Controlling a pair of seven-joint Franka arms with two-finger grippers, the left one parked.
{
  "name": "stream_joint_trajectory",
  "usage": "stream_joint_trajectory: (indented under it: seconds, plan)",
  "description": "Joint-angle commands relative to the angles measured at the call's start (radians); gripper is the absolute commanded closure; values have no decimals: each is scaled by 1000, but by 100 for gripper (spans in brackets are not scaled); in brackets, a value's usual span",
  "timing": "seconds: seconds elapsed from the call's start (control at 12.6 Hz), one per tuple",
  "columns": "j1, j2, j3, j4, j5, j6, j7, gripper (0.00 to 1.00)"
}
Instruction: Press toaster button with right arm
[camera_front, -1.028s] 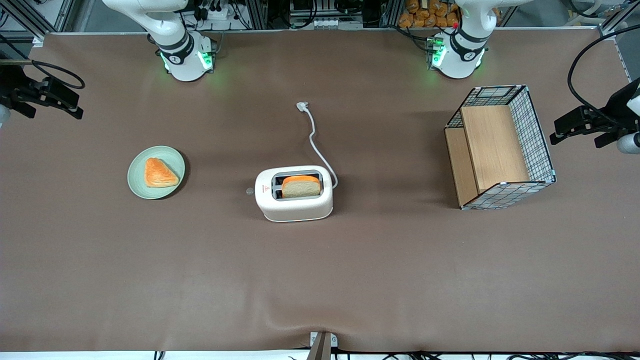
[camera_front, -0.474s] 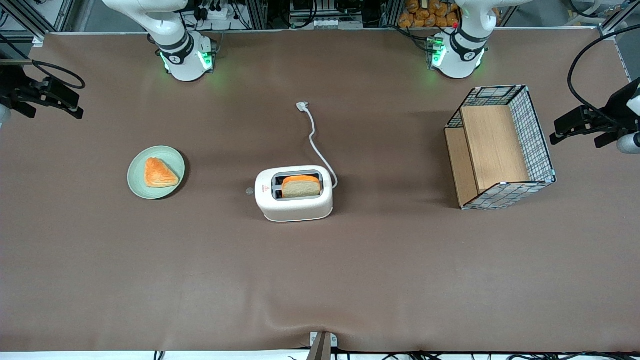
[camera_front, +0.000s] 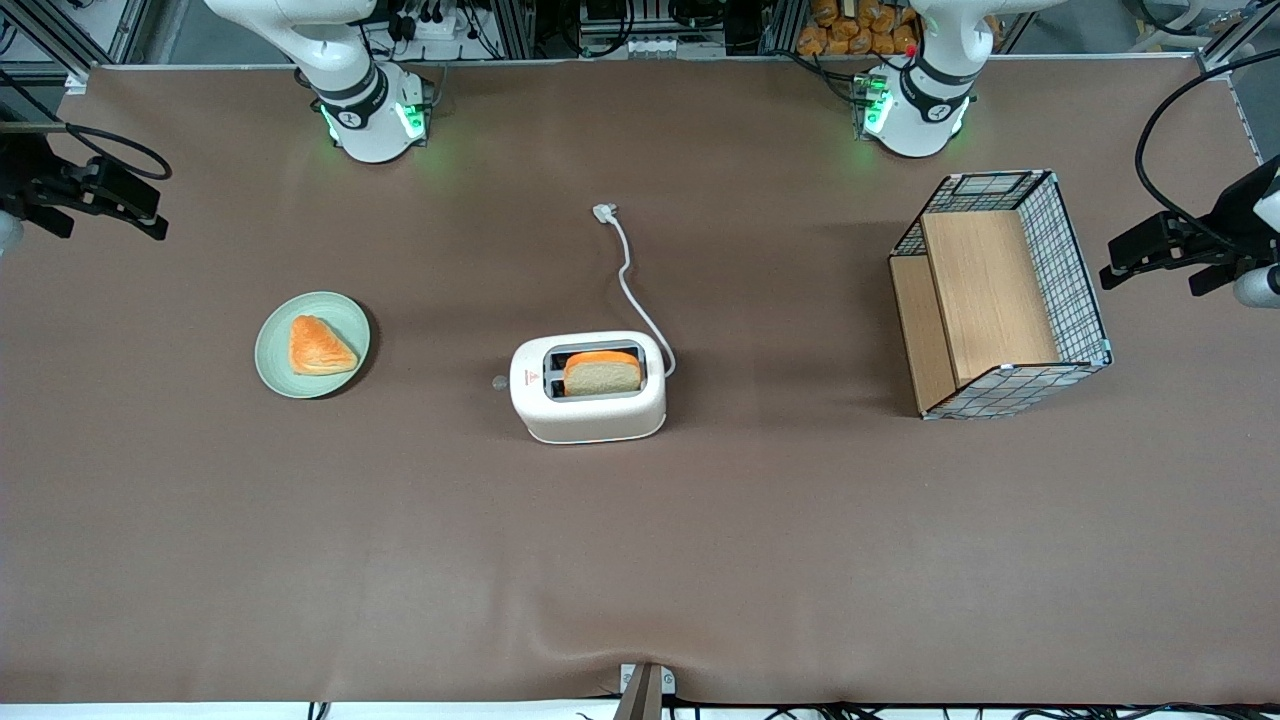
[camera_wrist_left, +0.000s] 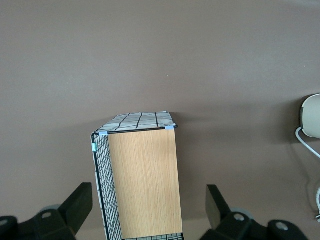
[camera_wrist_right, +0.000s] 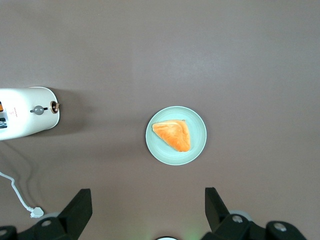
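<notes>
The white toaster (camera_front: 588, 388) stands mid-table with a slice of toast (camera_front: 601, 372) in one slot. Its small grey button (camera_front: 499, 381) sticks out of the narrow end face that faces the working arm's end of the table. In the right wrist view the toaster (camera_wrist_right: 27, 112) and its button (camera_wrist_right: 37, 110) show from above. My right gripper (camera_front: 130, 205) hangs high at the working arm's end of the table, far from the toaster. It is open and empty (camera_wrist_right: 147, 207), with its fingers (camera_wrist_right: 80, 205) spread wide above the table near the green plate.
A green plate (camera_front: 340, 312) with a triangular pastry (camera_front: 320, 345) lies between the gripper and the toaster. The white cord (camera_front: 630, 280) runs from the toaster away from the front camera. A wire-and-wood basket (camera_front: 1075, 260) lies on its side toward the parked arm's end.
The right gripper has shifted only very slightly. The toaster, plate and basket have not moved.
</notes>
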Motion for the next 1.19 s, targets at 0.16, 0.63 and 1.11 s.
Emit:
stream_joint_trajectory:
  seconds: [0.16,0.63,1.11]
  plan:
    - [-14,5,8,15,1,-5,9,0]
    - [-14,5,8,15,3,-5,9,0]
    - [-14,5,8,15,17,-4,11,0]
